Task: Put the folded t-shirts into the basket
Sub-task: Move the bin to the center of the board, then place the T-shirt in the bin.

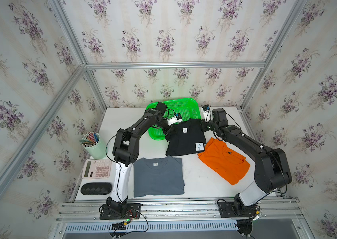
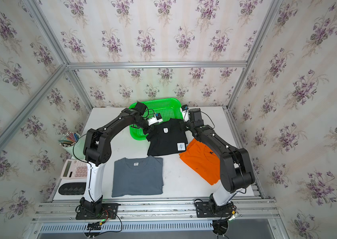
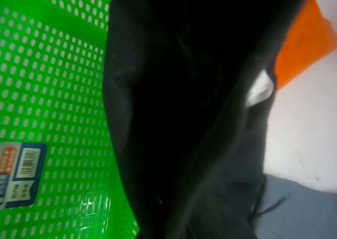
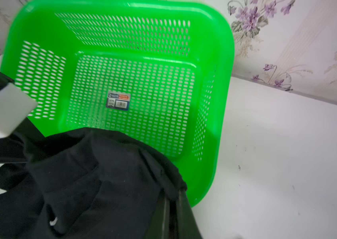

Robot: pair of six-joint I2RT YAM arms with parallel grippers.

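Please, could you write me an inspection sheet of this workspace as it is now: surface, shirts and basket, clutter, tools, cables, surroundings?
Surface: white table, a few small dark specks.
Job's things: black t-shirt hangs from both grippers with its far edge over the near rim of the green basket, which holds only a sticker. The grey t-shirt and orange t-shirt lie folded on the table.
Clutter: pencil cup, calculator and dark oval case along the table's left edge.
Grippers: left tool and right tool are each shut on a far corner of the black t-shirt.
Cables: black cables loop beside the arms and at their bases.
Surroundings: floral wallpaper, aluminium frame.
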